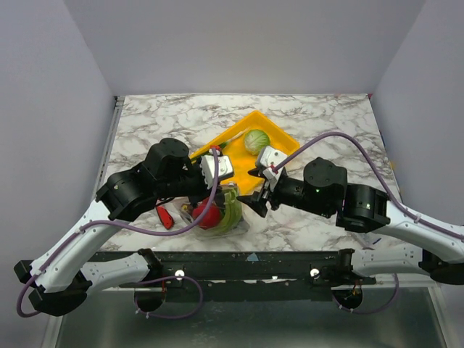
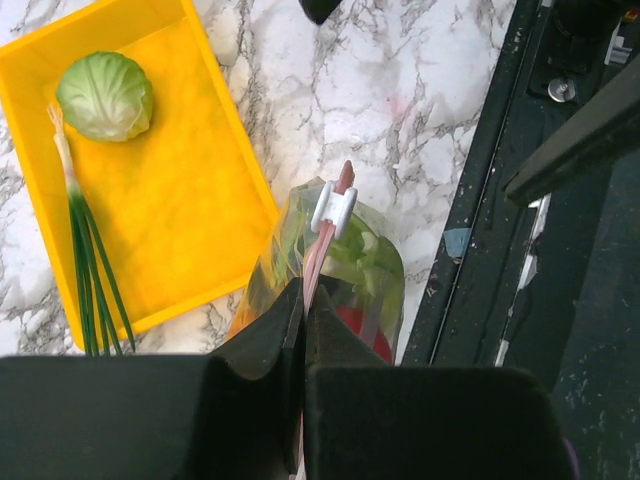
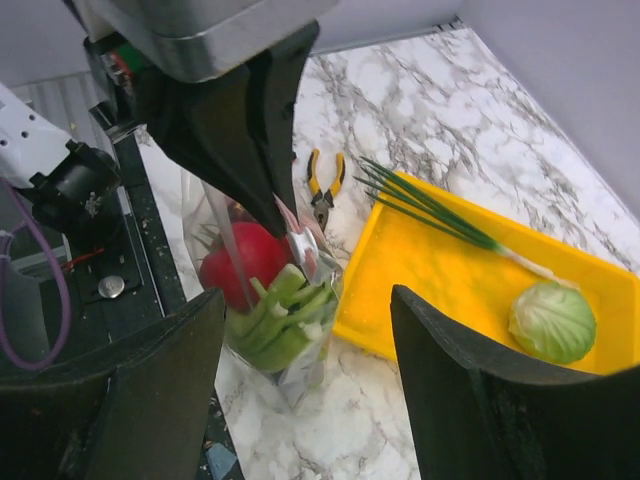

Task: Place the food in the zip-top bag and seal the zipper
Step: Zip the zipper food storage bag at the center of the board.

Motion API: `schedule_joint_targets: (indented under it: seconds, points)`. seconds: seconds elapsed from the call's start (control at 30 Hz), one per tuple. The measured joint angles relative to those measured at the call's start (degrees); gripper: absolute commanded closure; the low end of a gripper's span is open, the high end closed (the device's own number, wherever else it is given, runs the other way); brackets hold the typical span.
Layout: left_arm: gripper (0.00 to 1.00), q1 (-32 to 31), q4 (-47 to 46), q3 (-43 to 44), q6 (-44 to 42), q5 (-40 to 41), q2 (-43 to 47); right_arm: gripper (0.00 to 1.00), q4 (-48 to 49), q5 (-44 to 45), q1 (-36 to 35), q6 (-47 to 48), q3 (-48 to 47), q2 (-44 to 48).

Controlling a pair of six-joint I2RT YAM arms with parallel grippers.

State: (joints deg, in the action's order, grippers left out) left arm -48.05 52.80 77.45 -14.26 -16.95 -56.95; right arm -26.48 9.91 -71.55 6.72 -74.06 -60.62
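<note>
Nearest you, your left gripper [image 2: 303, 300] was pinched shut on the zipper [image 2: 322, 250] of the zip-top bag [image 2: 375, 270], which held a tomato [image 3: 245, 262] and stood just beside the yellow tray [image 2: 190, 150]. Your right gripper [image 3: 308, 300] hung wide open and empty beside the bag. Farther off, the cabbage [image 2: 105, 95] and green onions [image 2: 95, 260] lay in that tray, where they were to stay; next, the right gripper needed to grip the bag's zipper to help seal it.

The clear zip-top bag [image 3: 280, 330] stands bunched at the front, left of centre, holding a red tomato [image 3: 245, 262] and pale-green leek pieces [image 3: 285, 310]. Its pinkish zipper [image 2: 322, 255] runs along the raised mouth, with a white slider [image 2: 333, 207] near its end. A green cabbage [image 2: 105, 95] and green onions [image 2: 95, 270] lie in the yellow tray [image 2: 190, 180] just beyond.
</note>
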Motion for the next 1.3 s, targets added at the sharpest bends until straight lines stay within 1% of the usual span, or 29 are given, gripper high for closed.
schedule_joint_targets:
  seconds: [0.27,0.57,0.63,0.77,1.0,1.1,1.2,1.23,1.3]
  points:
    - [1.0,0.0,0.0,-0.1,0.7,-2.0,0.0,0.38,0.3,-6.4,0.1,4.5,-1.8,-3.9]
    - [1.0,0.1,0.0,-0.1,0.7,-4.3,0.0,0.48,0.2,-11.4,3.5,6.0,-3.0,-5.2]
    - [1.0,0.1,0.0,-0.1,0.7,-4.7,0.0,0.53,0.2,-12.5,4.3,6.2,-3.0,-5.2]
    - [1.0,0.1,0.0,-0.1,0.7,-5.2,0.0,0.67,0.2,-14.5,5.2,6.3,-3.0,-5.2]
    - [1.0,0.1,0.0,-0.1,0.7,-6.1,0.0,0.68,0.2,-16.7,5.4,6.2,-3.0,-5.3]
    - [1.0,0.1,0.1,-0.1,0.7,-6.3,0.0,0.78,0.2,-17.4,5.6,5.9,-3.0,-5.5]
    - [1.0,0.1,0.1,-0.1,0.7,-6.5,0.0,0.91,0.2,-17.9,5.6,5.6,-3.0,-6.0]
    - [1.0,0.1,0.1,-0.1,0.7,-6.5,0.0,0.96,0.2,-18.0,5.6,5.5,-3.0,-6.2]
    - [1.0,0.2,0.5,-0.1,0.7,-6.5,0.0,1.0,0.1,-18.5,5.7,5.3,-3.0,-6.5]
